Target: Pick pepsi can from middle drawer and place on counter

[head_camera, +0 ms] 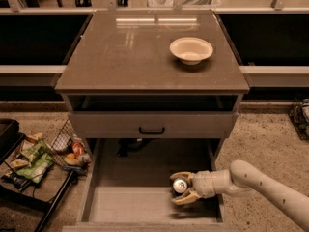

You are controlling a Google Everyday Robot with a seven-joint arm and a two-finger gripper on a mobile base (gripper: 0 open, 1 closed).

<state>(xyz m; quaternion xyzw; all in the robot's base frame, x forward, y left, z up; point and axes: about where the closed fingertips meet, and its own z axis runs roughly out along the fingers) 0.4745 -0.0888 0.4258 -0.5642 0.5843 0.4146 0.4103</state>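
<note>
The pepsi can [180,184], dark with a silver top, stands upright in the right part of the open middle drawer [130,203], on its pale plank floor. My gripper [178,188] reaches in from the right at the end of a white arm. Its two tan fingers [184,198] sit around the can, one behind it and one in front, closing on it. The can still rests on the drawer floor. The counter [140,52] is the glossy grey-brown top of the cabinet above.
A cream bowl [191,49] sits on the right rear of the counter. A drawer front with a black handle [151,130] juts out just above the open drawer. A wire rack with snack bags [34,156] stands on the floor at left.
</note>
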